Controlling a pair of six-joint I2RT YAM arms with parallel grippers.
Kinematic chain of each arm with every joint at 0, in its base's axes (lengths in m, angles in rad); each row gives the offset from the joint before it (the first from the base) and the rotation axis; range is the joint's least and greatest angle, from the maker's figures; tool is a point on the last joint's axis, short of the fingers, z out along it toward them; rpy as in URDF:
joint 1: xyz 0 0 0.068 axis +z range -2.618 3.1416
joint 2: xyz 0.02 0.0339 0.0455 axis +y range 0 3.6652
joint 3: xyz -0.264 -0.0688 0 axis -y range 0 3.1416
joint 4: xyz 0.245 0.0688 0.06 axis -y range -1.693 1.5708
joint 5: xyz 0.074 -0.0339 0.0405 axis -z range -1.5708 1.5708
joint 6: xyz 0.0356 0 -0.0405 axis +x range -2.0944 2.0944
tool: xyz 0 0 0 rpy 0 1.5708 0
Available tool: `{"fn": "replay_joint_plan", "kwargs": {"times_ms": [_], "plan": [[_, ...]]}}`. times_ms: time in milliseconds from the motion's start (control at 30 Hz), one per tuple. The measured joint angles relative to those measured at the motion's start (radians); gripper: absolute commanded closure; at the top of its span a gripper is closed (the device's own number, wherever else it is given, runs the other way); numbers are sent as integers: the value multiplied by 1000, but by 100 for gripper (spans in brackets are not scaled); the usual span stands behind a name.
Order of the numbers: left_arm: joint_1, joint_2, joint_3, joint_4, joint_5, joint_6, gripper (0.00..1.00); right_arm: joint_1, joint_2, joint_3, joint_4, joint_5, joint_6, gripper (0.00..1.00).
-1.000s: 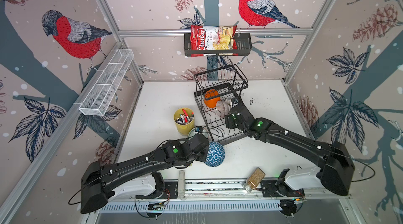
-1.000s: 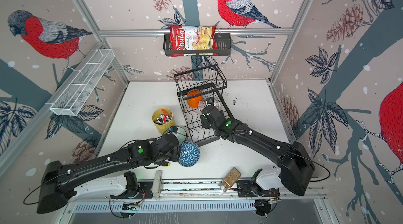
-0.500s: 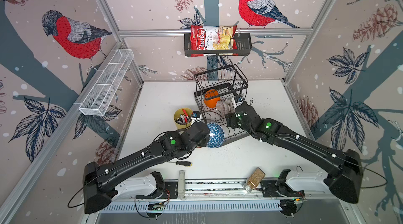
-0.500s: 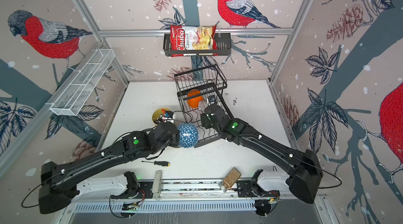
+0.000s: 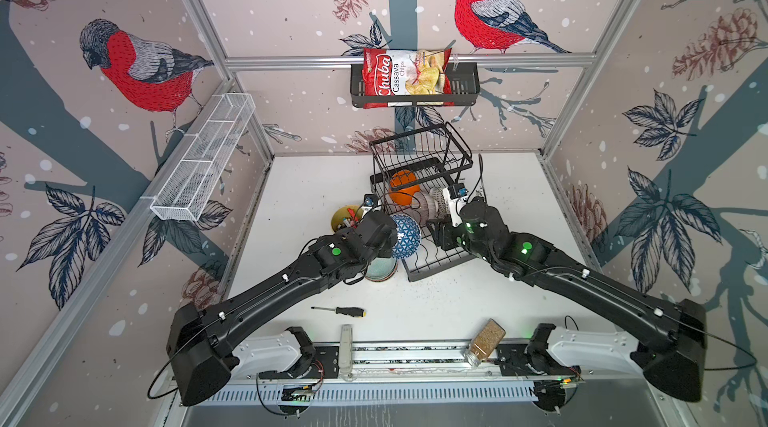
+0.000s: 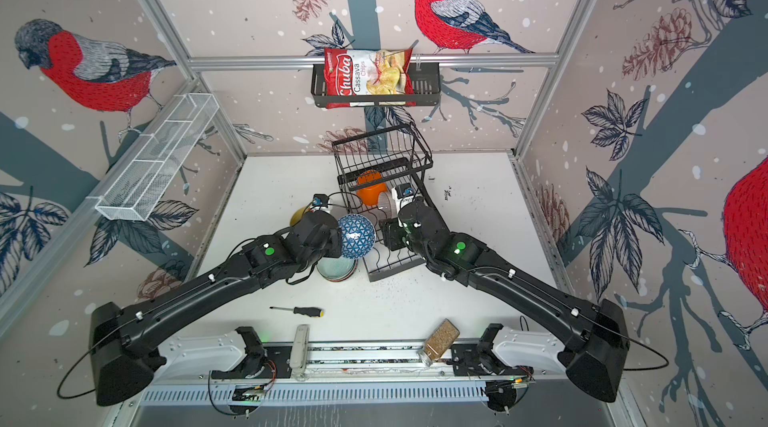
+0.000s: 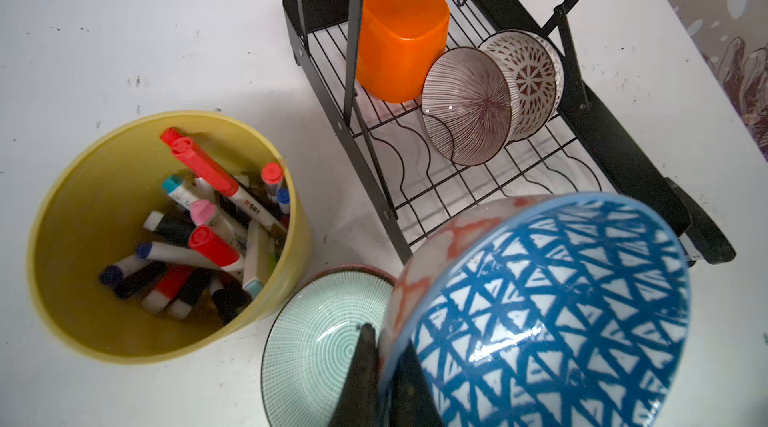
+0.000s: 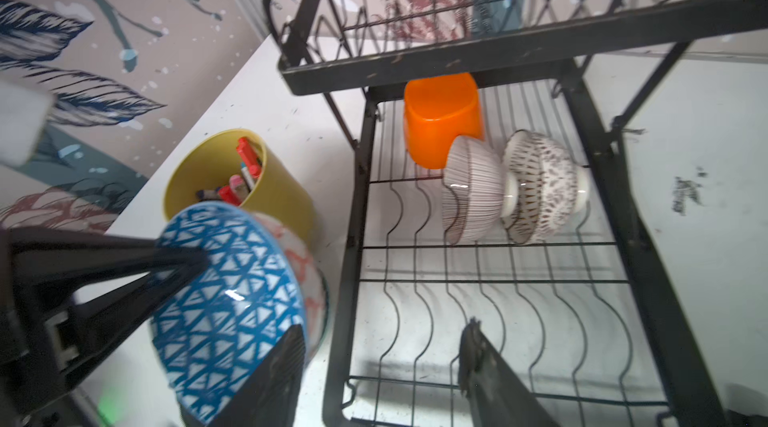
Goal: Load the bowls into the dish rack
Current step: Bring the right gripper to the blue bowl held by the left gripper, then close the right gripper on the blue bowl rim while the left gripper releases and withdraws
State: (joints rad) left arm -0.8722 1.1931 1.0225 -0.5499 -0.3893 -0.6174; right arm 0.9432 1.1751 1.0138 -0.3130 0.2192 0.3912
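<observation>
Looking from the left: the yellow cup of markers (image 7: 83,196) stands on the table just beside the dish rack (image 7: 615,154), and a pale teal bowl (image 7: 316,333) lies flat next to the cup, not loaded yet. Above that, the left gripper (image 7: 384,356) is pinched tight on the rim of the blue-red patterned bowl (image 7: 561,312), one finger inside and one outside. It holds the bowl up on edge in the air, just off the rack's near rail.

In the lower tray the orange bowl (image 7: 401,38) sits at the back with its base showing. The pink-striped bowl (image 7: 469,104) and the lattice bowl (image 7: 528,75) stand on edge against each other in the wavy wires, and the front slots are free.

Further right, the right gripper (image 8: 381,331) hangs over the front of that tray, jaws apart with nothing in them. One finger is close to the blue bowl's rim, can't tell if it's touching.

My guess on handling: glazed ceramic, so stiff, a bit hefty, slick, and it'll chip if it bangs the wire. A rim pinch clear of the other fingers seems right, then ease it on edge into a dip
</observation>
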Motion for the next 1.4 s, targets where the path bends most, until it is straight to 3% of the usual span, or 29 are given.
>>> {"fn": "replay_joint_plan", "kwargs": {"times_ms": [267,567,1067,1200,1400], "plan": [[21,21,3,50,29,24,100,19,109,38,20,-19,1,53],[36,21,-18,74,51,41,100,30,225,109,-4,45,4,70],[64,34,-22,119,88,64,100,52,297,164,-43,114,-5,93],[65,38,-22,121,96,67,83,57,304,177,-63,129,-7,97],[66,27,-43,149,109,63,39,80,337,201,-90,250,0,100]]}}
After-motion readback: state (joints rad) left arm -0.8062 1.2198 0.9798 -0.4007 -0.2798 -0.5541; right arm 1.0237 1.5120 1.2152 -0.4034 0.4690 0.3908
